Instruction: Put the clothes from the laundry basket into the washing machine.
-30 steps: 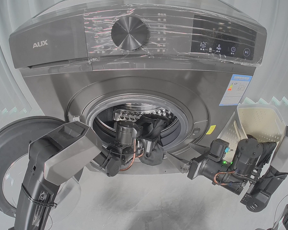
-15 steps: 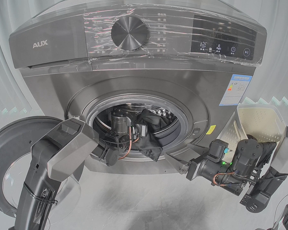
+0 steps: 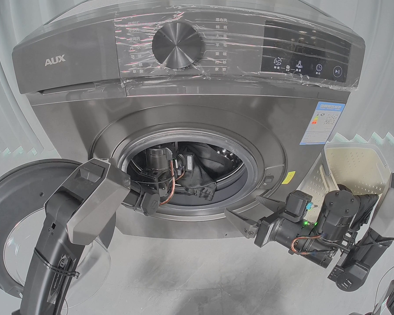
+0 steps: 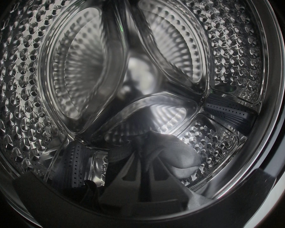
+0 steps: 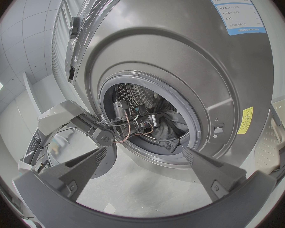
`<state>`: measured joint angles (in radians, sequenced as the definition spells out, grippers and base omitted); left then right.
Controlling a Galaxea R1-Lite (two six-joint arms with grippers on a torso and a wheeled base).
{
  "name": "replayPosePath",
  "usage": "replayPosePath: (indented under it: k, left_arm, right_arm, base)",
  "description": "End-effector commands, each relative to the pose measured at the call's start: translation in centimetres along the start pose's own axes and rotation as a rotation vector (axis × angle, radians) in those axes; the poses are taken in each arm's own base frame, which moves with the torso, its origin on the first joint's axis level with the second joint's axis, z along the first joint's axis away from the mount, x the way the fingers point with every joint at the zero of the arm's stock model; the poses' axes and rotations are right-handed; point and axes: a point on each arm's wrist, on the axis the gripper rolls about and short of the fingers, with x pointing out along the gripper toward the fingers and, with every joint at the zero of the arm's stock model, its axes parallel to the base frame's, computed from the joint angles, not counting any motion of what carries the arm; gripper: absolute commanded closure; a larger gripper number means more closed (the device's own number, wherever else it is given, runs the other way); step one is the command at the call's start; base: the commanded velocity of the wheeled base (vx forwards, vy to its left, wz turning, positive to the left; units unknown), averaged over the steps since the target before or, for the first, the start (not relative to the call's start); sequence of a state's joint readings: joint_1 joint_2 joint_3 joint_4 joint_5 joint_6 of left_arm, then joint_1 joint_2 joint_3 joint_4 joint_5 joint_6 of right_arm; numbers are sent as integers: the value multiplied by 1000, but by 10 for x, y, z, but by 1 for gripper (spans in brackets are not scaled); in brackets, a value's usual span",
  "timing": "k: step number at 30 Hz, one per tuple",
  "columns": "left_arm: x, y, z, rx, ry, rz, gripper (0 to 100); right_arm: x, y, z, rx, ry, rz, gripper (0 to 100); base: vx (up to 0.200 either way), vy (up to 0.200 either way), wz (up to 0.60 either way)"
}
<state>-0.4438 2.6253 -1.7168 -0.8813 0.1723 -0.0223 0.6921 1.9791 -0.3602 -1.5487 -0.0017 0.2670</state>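
The left gripper (image 4: 144, 157) sits low in the centre of the left wrist view, its fingers closed together on a bunch of dark grey garment (image 4: 177, 155). The cloth looks soft and matte, gathered into rounded folds at the fingertips and draped down over the lower wall of the dimpled steel drum (image 4: 85, 64). In the head view the same garment (image 3: 201, 176) lies in the middle of the frame, inside the round opening of the washing machine (image 3: 205, 106). It looks almost black and crumpled, and one corner hangs towards the lower rim of the opening. The left arm reaches in from the lower left, past the open door (image 3: 13, 206) at the left edge.

The right gripper (image 3: 245, 210) hangs at lower centre-right in front of the machine, below the opening. Its fingers are spread wide with nothing between them. The cream, perforated laundry basket (image 3: 357, 165) stands at the right edge, beside the machine.
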Motion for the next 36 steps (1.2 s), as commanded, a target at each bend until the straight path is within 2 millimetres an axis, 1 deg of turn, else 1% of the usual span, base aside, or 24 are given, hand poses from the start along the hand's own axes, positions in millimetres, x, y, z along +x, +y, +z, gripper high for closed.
replayPosePath:
  k: [1, 3, 9, 10, 11, 14, 17, 24, 29, 30, 36]
  left_arm:
    - [-1, -1, 2, -3, -4, -2, 0]
    - [-2, -4, 1, -10, -1, -8, 0]
    - [-23, -19, -15, 12, 97, -74, 0]
    - [-23, -19, -15, 12, 97, -74, 0]
    - [-31, -26, -21, 16, 135, -117, 0]
    - [-39, -29, -34, 23, 181, -145, 0]
    - [-40, -30, -42, 30, 191, -147, 0]
    - [-38, -29, -54, 39, 209, -142, 0]
    - [-36, -28, -56, 53, 208, -141, 0]
    - [-36, -28, -56, 52, 207, -141, 100]
    - [-38, -29, -60, 57, 218, -140, 100]
  right_arm:
    - [1, 0, 0, 0, 0, 0, 0]
    - [0, 0, 0, 0, -1, 0, 0]
    - [0, 0, -1, 0, 2, -1, 0]
    - [0, 0, -1, 0, 2, -1, 0]
    - [0, 0, 0, 0, 1, 1, 0]
    - [0, 0, 0, 0, 1, 1, 0]
    - [0, 0, 0, 0, -1, 2, 0]
    - [0, 1, -1, 0, 3, 2, 0]
    - [0, 1, -1, 0, 3, 2, 0]
    - [0, 1, -1, 0, 3, 2, 0]
    - [0, 1, -1, 0, 3, 4, 0]
  base:
    - [0, 0, 0]
    - [0, 0, 0]
    - [0, 0, 0]
    - [0, 0, 0]
    - [0, 0, 0]
    - [0, 0, 0]
    - [0, 0, 0]
    - [0, 0, 0]
    - [0, 0, 0]
    - [0, 0, 0]
    - [0, 0, 0]
